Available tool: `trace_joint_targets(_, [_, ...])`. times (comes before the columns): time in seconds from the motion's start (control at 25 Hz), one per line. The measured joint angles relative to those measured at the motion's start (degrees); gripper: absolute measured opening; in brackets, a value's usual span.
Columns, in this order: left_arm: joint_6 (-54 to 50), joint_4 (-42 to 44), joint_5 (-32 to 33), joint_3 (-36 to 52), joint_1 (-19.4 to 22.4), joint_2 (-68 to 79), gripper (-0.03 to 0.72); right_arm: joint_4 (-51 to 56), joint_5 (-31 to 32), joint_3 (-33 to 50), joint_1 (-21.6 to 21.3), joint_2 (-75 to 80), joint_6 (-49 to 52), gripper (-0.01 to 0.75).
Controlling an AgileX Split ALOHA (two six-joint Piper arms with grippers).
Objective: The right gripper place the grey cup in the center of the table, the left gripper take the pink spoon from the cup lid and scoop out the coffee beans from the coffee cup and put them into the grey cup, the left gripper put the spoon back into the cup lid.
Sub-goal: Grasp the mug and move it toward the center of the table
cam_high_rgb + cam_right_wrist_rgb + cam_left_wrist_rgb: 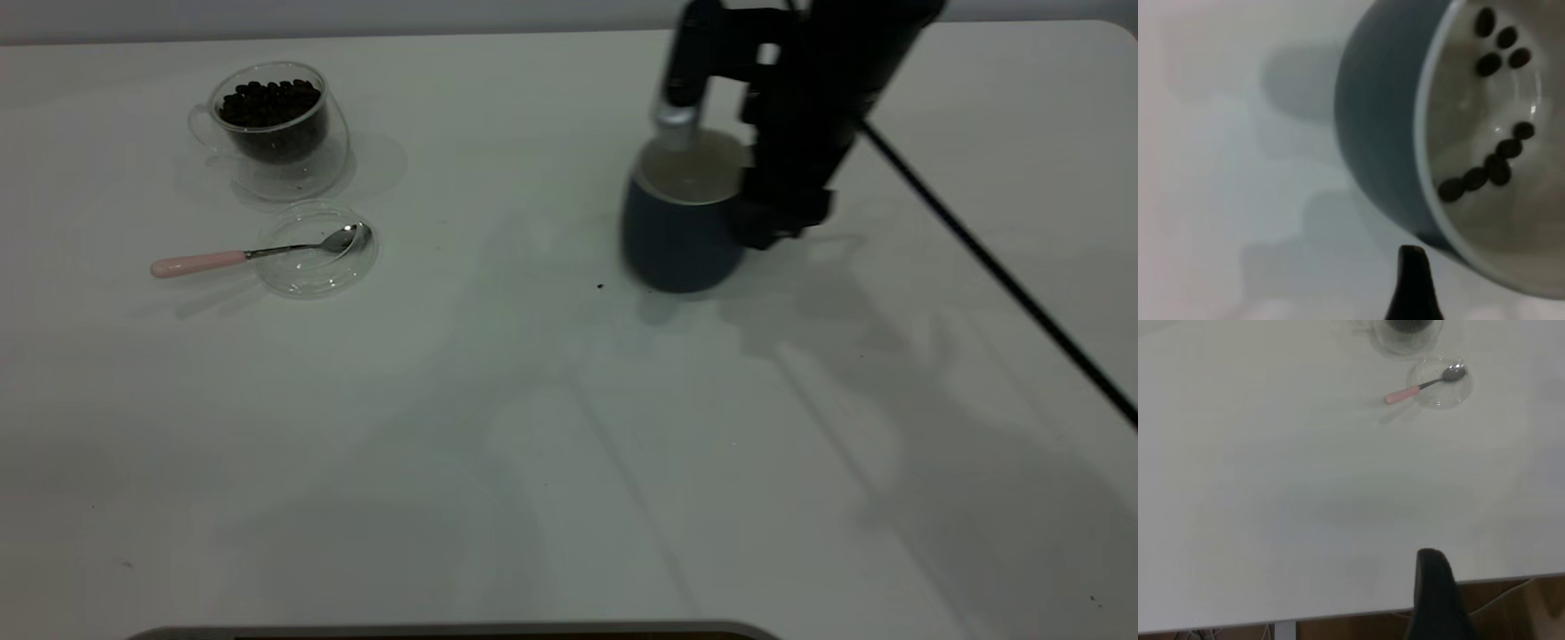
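Note:
The grey cup (680, 233) is right of the table's (498, 427) middle, its shadow just beneath it. My right gripper (766, 212) grips its right rim. In the right wrist view the cup (1385, 127) fills the frame with several coffee beans (1485, 175) inside, and one dark finger (1412, 283) stands just outside its wall. The glass coffee cup (277, 120) of beans (269, 100) stands at the far left. In front of it the pink spoon (203, 262) rests its bowl in the cup lid (313, 267). Of the left gripper only one dark finger (1436, 593) shows, at the table edge, far from the spoon (1408, 393) and lid (1441, 388).
A black cable (996, 267) runs diagonally across the table's right side. A tiny dark speck (600, 286) lies left of the grey cup. White tabletop stretches between the two groups and toward the near edge.

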Motion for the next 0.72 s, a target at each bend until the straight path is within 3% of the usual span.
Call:
trace_joint_targets(0.48, [0.00, -0.01, 0.00, 0.00, 0.00, 0.00, 0.523, 18.69, -10.05, 0.00, 6.08, 0.26, 1.80, 0.596])
trace_joint_targets(0.6, [0.00, -0.01, 0.00, 0.00, 0.00, 0.00, 0.523, 20.88, -8.25, 0.00, 5.96, -1.66, 1.93, 0.596])
trace_joint_targets(0.72, [0.00, -0.01, 0.00, 0.00, 0.00, 0.00, 0.523, 21.18, -1.90, 0.00, 5.38, -7.70, 3.22, 0.596])
